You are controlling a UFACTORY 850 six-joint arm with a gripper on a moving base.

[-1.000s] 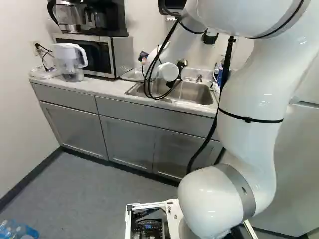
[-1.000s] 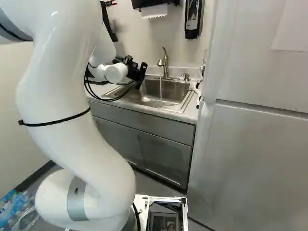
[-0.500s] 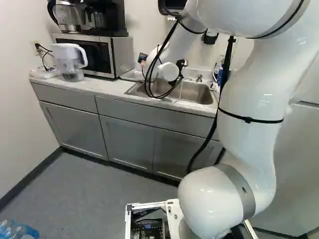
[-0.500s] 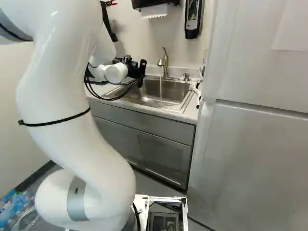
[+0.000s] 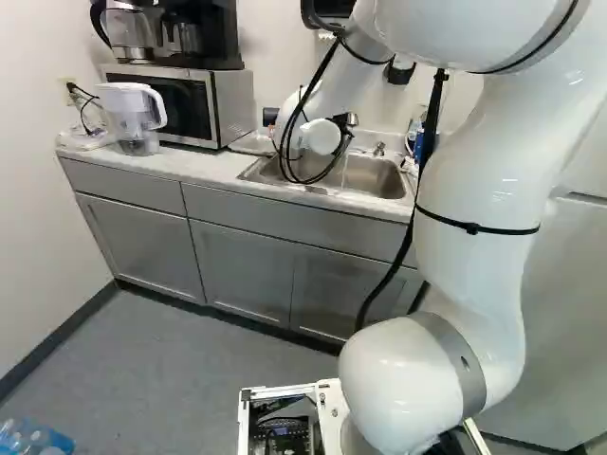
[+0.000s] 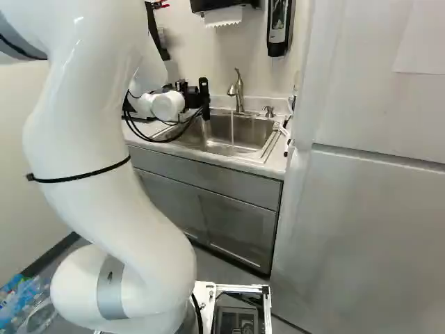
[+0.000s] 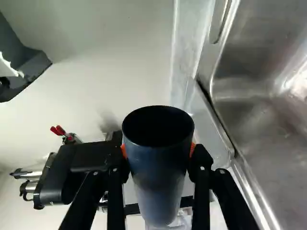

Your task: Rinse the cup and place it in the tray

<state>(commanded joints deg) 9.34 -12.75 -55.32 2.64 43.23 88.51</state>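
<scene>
kitchenette, sink [image 6: 215, 136], microwave [image 5: 194, 106], coffee maker [image 5: 190, 33], grey cabinets [image 5: 242, 270]

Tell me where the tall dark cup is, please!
In the wrist view, the tall dark cup is held between the orange pads of the black gripper, with the shiny steel sink beside it.

You can't make out the inside of the dark blue-grey tapered cup [image 7: 160, 177], which is black, and its wall covers most of the orange pads [image 7: 193, 149] of the black two-fingered gripper [image 6: 204, 99]. In the left base view, the end of the glossy white jointed arm [image 5: 474, 199] blocks your sight of cup and gripper. That arm is cut by the top edge of both base views. Your wrist view cuts off the stainless steel sink [image 7: 259, 96]; your left base view crops the black coffee maker [image 5: 213, 38] and clear blue-tinted plastic bottles [image 5: 33, 439].
</scene>
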